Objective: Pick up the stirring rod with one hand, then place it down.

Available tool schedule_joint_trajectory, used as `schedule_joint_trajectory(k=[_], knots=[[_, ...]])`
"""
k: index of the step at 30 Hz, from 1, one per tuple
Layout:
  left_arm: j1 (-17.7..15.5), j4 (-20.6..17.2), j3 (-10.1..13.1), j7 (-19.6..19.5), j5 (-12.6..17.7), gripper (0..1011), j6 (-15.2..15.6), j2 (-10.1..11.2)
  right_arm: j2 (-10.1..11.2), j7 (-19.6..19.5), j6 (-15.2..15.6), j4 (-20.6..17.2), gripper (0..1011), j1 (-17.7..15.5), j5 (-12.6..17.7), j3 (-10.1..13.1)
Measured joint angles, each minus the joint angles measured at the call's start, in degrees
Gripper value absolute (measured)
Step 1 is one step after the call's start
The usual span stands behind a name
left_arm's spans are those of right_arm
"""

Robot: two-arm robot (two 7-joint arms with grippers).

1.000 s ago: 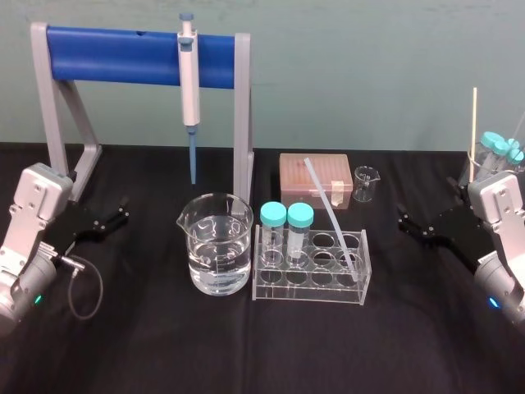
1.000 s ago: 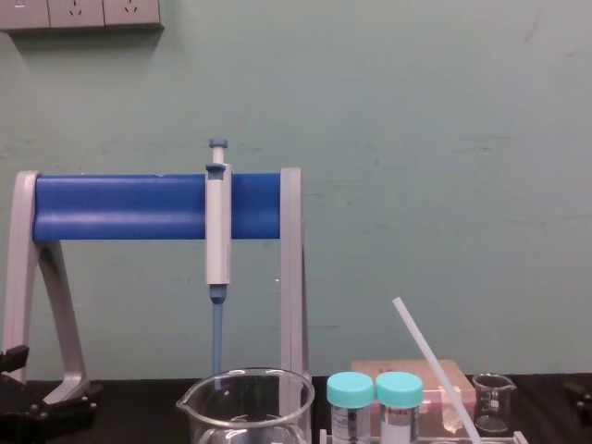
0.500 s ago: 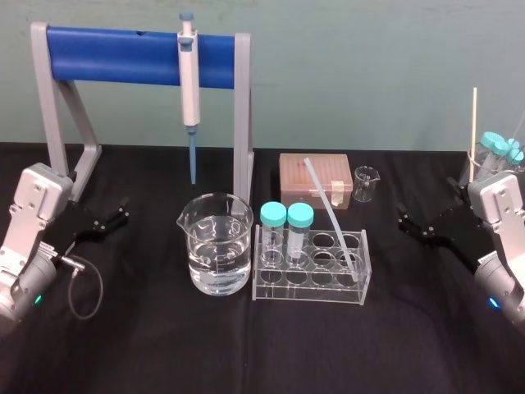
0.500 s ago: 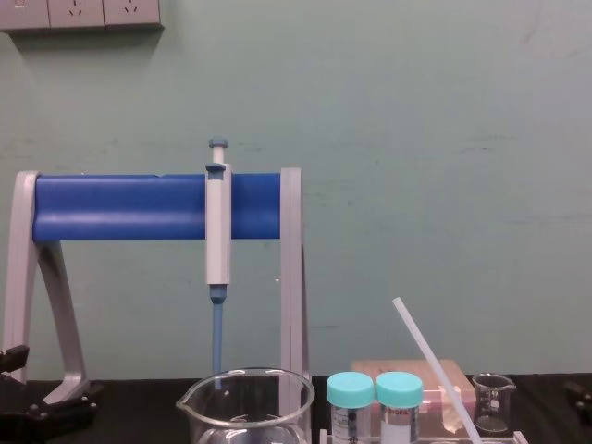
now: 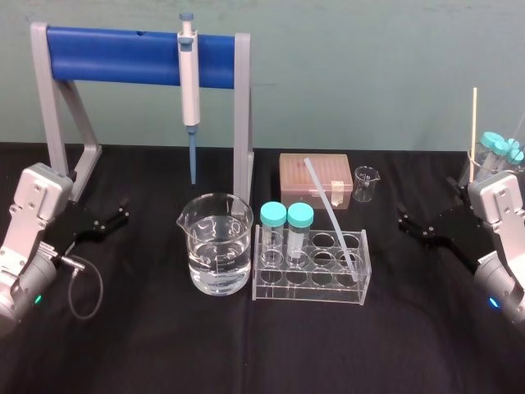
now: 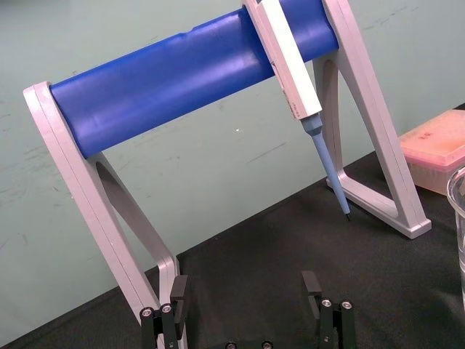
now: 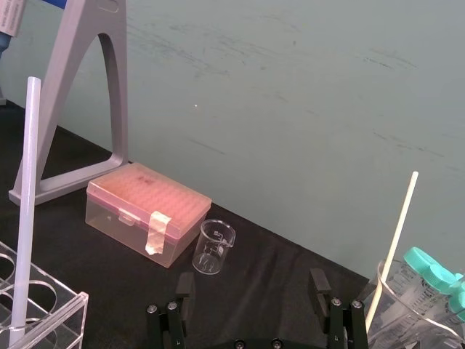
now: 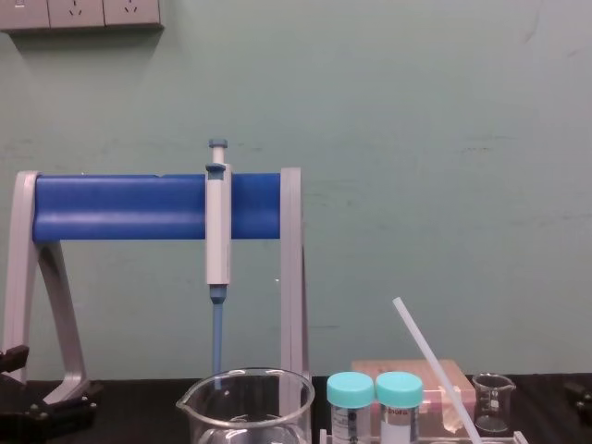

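The stirring rod (image 5: pixel 330 212), a white translucent stick, leans tilted in a right-hand hole of the clear tube rack (image 5: pixel 310 281). It also shows in the chest view (image 8: pixel 435 368) and the right wrist view (image 7: pixel 25 196). My right gripper (image 5: pixel 404 218) hovers low over the black table to the right of the rack, apart from the rod. It is open with nothing between its fingers (image 7: pixel 251 285). My left gripper (image 5: pixel 121 212) rests at the far left near the stand's foot, also open and empty (image 6: pixel 245 291).
A blue-barred grey stand (image 5: pixel 139 56) holds a pipette (image 5: pixel 189 78) at the back left. A water-filled beaker (image 5: pixel 216 244) stands left of the rack, which holds two teal-capped tubes (image 5: pixel 286 217). Behind are a pink box (image 5: pixel 315 176) and a small beaker (image 5: pixel 366 182). A jar of tubes (image 5: pixel 495 156) sits far right.
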Motion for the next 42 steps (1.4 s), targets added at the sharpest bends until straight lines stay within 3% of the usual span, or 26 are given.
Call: schedule_joint_trajectory(k=[9,14,25,35,42], knots=[[0.00,0.00,0.00,0.00,0.00,1000,0.00,0.00,-0.13,0.20,-0.06,0.00,1003,-0.04,0.17,0.22],[0.00,0.00,0.00,0.00,0.00,1000,0.00,0.00,-0.77,2.78,-0.82,0.05,1003,-0.16,2.40,1.65],[0.00,0.00,0.00,0.00,0.00,1000,0.00,0.00,-1.53,11.66,-0.74,-3.26,1003,-1.63,11.98,6.31],[0.00,0.00,0.00,0.00,0.00,1000,0.00,0.00,0.92,19.98,1.53,-8.46,1003,-3.45,14.84,6.86],[0.00,0.00,0.00,0.00,0.00,1000,0.00,0.00,1.89,24.32,4.08,-8.92,1003,-2.97,15.23,6.59]])
